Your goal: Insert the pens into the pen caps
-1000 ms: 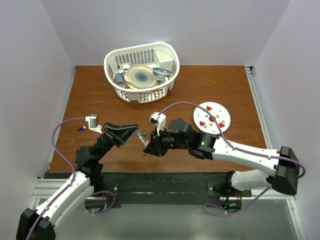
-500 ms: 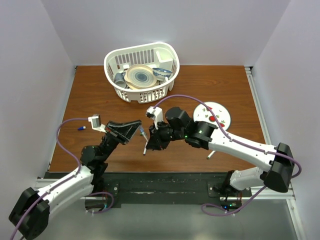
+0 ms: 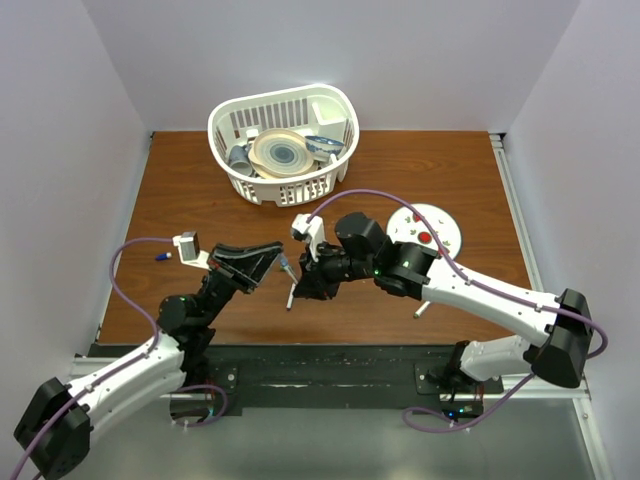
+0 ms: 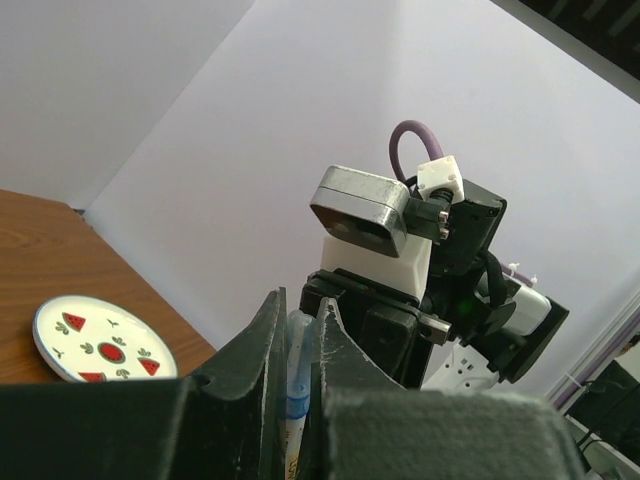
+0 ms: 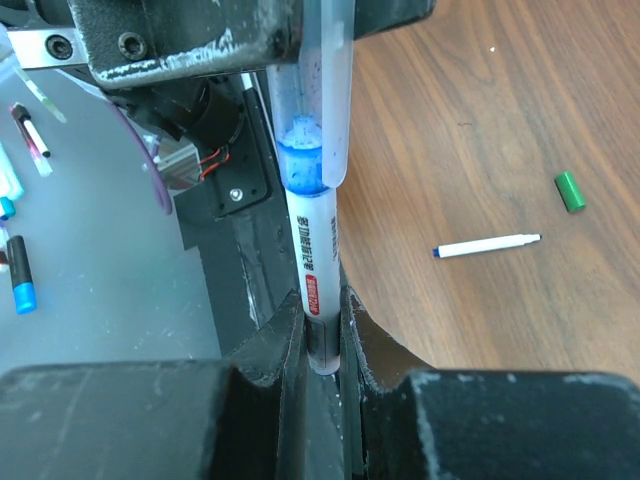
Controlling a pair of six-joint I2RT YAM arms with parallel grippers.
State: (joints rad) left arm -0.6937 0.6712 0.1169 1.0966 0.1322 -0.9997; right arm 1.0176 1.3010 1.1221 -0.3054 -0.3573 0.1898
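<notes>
Your right claw [image 5: 322, 345] is clenched on the tail end of a pen [image 5: 312, 260]. From there the barrel runs straight up the right wrist view, and its blue nib end sits inside the mouth of a pale, see-through cap [image 5: 338, 120]. Your left claw [image 4: 300, 310] is clamped on that cap from the opposite side, with the fingers close together around it.

Pen and cap share one long axis, and the two claws face each other along it, above the table's [image 3: 420, 170] near middle. As I judge it, the coming move is a straight push along that line and nothing sideways. If either wrist tilts, the cap may bind on the barrel. I cannot tell from these views how deep the nib is seated.

There is red print along the barrel, but it is too small to read, and I can make out no brand.

Further out, a second pen [image 5: 487, 245] lies flat on the wood with its long axis across the right wrist view. A green cap [image 5: 570, 190] lies beyond it, apart from it. Both are a little to the left arm's side of the table's middle. A small blue piece [image 3: 160, 257], probably another cap, lies by the table's left edge, nearer your left arm.
</notes>
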